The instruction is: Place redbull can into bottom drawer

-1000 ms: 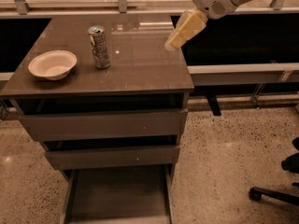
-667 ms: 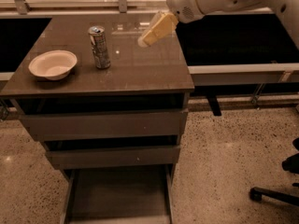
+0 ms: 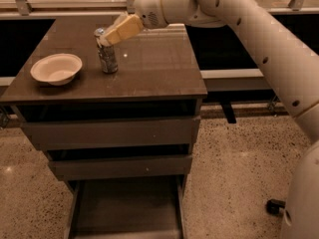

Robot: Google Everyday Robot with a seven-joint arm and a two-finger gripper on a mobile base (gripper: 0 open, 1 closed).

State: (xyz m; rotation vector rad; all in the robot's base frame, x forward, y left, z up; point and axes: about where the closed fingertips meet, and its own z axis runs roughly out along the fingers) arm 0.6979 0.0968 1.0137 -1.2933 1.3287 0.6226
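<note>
The redbull can [image 3: 107, 59] stands upright on the brown cabinet top [image 3: 154, 63], left of its middle. My gripper [image 3: 105, 35] reaches in from the upper right on the white arm [image 3: 234, 19] and is at the can's top. Its yellowish fingers [image 3: 122, 30] are open, one in front of the can's upper part and one behind it. The can still rests on the surface. The bottom drawer [image 3: 127, 205] is pulled out at the foot of the cabinet, and its flat dark floor is bare.
A white bowl [image 3: 56, 67] sits on the cabinet top left of the can. The two upper drawers [image 3: 112, 132] are partly open. A dark ledge [image 3: 234, 73] runs behind the cabinet. A chair caster [image 3: 274, 206] stands on the speckled floor at lower right.
My gripper has swung left across the cabinet top, from right of its middle to the top of the can. The can and bowl have not moved.
</note>
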